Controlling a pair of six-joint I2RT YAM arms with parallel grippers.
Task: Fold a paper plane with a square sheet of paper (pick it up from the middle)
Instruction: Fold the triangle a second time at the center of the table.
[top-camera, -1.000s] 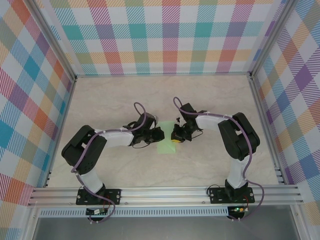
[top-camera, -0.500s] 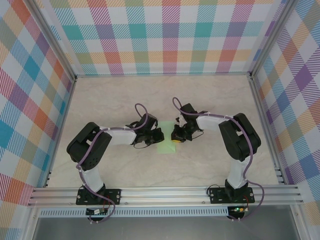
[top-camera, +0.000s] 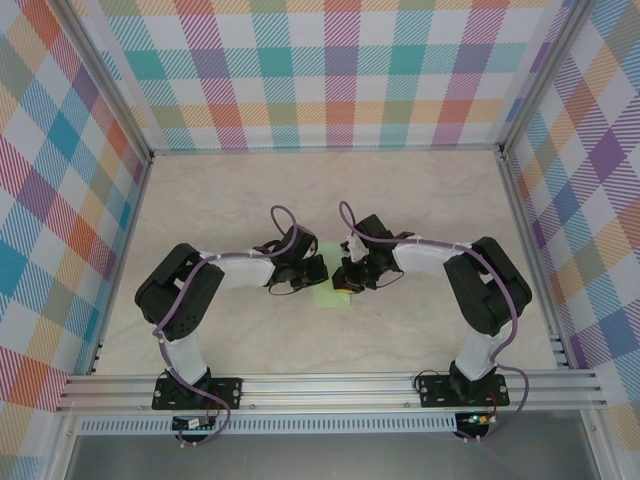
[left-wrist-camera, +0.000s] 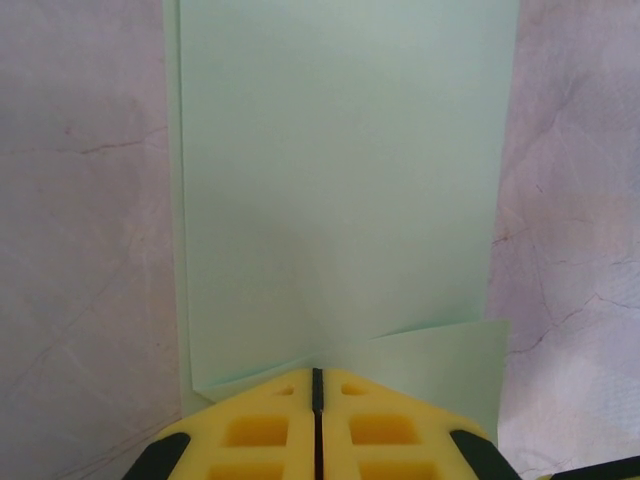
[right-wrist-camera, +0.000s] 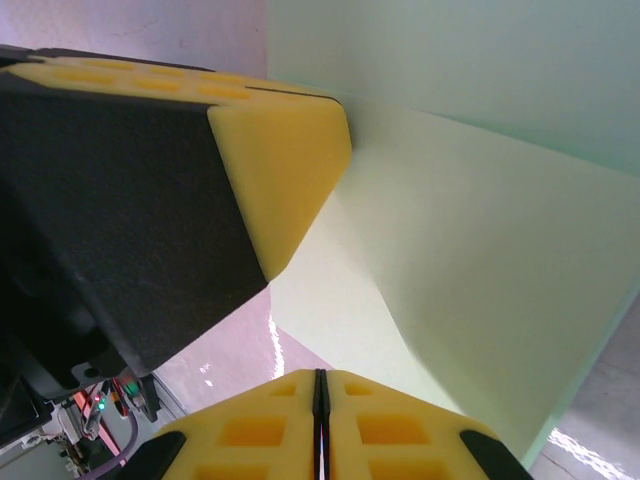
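Up close on your left wrist cam, the left gripper is clenched tight, tips at the near edge of the square sheet of paper. The sheet is folded narrow and lies mostly flat on the table. Your right wrist cam adds the right gripper, also clamped, at a raised flap. Can't tell if either one is actually pinching paper.

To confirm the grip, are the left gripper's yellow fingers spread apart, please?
No, the left gripper is shut, fingers meeting along a thin seam at the pale green paper.
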